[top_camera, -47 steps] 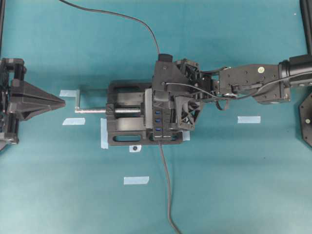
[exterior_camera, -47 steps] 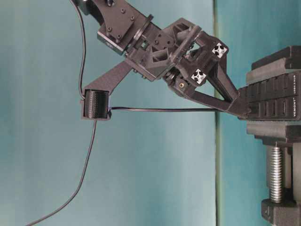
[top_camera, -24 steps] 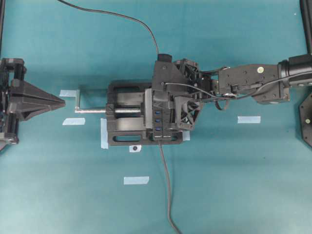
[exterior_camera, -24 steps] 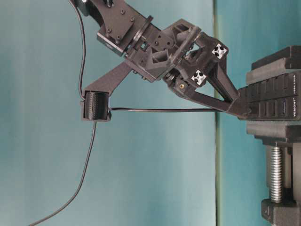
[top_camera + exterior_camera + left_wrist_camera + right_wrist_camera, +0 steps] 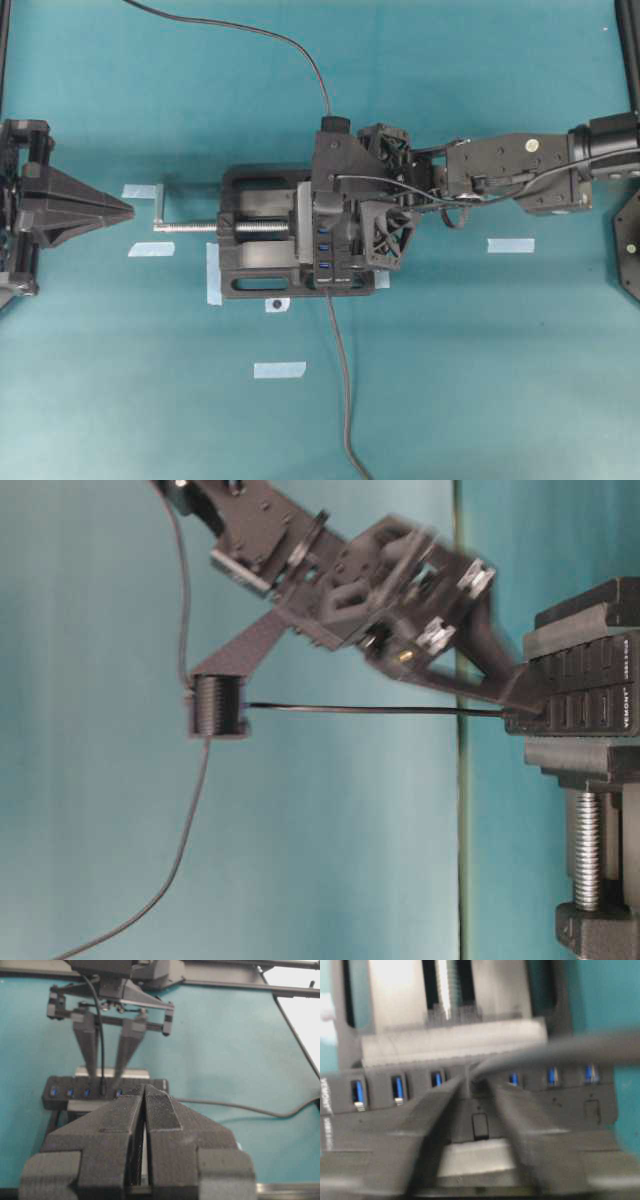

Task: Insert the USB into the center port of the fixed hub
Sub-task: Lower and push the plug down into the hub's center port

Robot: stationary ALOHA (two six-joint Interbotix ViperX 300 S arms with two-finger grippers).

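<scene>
- The right gripper (image 5: pixel 475 1092) reaches down over the hub (image 5: pixel 385 1105), its two fingers (image 5: pixel 125 1050) spread apart on either side of the middle socket.
- The plug (image 5: pixel 472 1082) sits between the fingertips at the centre socket of the hub; its cable (image 5: pixel 560 1050) runs off to one side. The blur hides whether either finger touches the plug.
- In the left wrist view the fingers stand as two separate prongs with the cable passing between them down to the strip.
- The hub is clamped in a black vise (image 5: pixel 250 262) with a silver screw (image 5: pixel 190 227), near the middle of the teal table (image 5: pixel 480 380).
- The left gripper (image 5: pixel 145 1110) rests well away at the table's left edge, its fingers pressed together and holding nothing.
- Strips of pale tape (image 5: pixel 510 245) lie on the table around the vise.
</scene>
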